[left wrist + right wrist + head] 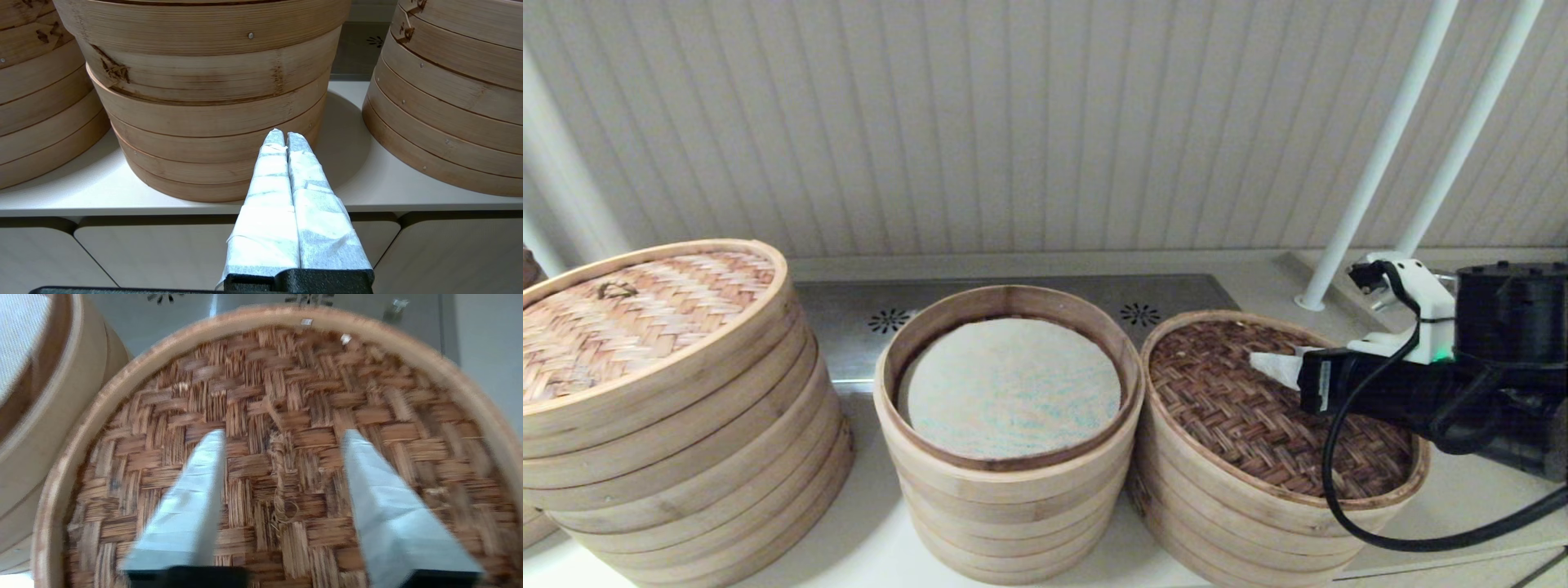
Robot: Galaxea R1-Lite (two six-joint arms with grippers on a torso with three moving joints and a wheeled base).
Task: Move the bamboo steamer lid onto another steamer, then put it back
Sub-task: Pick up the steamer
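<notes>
The right gripper (282, 437) hovers, jaws spread, over the bamboo steamer lid (1258, 408); the open steamer (1009, 392) stands left; the left gripper (286, 136), jaws pressed together, stays near the worktop (355, 179).

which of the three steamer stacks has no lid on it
The middle stack, between the tan-lidded stack and the bamboo steamer lid; its whitish liner shows.

We saw the bamboo steamer lid (1258, 408) with a dark brown herringbone weave inside a pale bamboo rim. The middle steamer (1009, 425) had pale tan rings, a darker orange-brown top rim and a whitish liner (1011, 388) flecked with grey-green. The big lid (629, 314) showed a light tan weave. The right gripper (282, 437) wore white wrapping on black; so did the left gripper (286, 139).
</notes>
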